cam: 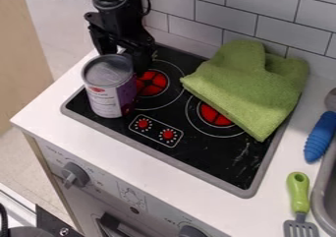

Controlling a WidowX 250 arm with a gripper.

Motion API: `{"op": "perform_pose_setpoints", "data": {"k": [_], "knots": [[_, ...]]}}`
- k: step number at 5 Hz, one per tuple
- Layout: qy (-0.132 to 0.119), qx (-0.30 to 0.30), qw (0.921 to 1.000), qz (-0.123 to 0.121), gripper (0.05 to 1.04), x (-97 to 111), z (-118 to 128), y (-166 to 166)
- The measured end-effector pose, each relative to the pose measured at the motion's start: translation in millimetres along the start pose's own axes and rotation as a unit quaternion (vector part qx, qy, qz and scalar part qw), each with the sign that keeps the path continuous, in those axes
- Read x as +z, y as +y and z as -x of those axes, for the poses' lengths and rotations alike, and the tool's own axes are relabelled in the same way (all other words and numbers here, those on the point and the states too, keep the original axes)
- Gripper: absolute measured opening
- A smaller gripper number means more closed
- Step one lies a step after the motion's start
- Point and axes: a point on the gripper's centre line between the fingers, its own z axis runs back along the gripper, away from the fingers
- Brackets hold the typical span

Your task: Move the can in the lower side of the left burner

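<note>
So the can (108, 91) is upright at the lower-left side of the left burner (152, 83), hiding a bit of that burner from the camera. The gripper (125, 37) is at the upper left, right behind the can and partly hidden by it, so honestly can't tell if it's open, closed or gripping the can. Over on the right burner (213, 115) there's a crumpled green towel (246, 83) covering part of it, bunched up near the tiled wall (220, 17). Two little red dials are printed on the black stovetop (210, 157) in front of the burners. Right side of the white counter (160, 189) has a blue handle (320, 137) and a green-handled spatula (298, 196), both near the sink (318, 201).
</note>
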Motion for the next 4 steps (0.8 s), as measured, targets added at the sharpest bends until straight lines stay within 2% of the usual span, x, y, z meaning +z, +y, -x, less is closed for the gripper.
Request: {"op": "perform_pose_setpoints", "data": {"k": [1,2,3,4], "knots": [[0.006,0.002,1.0000,0.002,0.998,0.5,1.5,-1.7],[-0.014,0.024,0.9996,-0.008,0.998,9.3,-14.5,-0.7],[-0.020,0.063,0.9974,-0.029,0.998,2.7,-34.3,5.8],[-0.005,0.127,0.9912,-0.038,0.998,2.0,-46.4,12.4]]}}
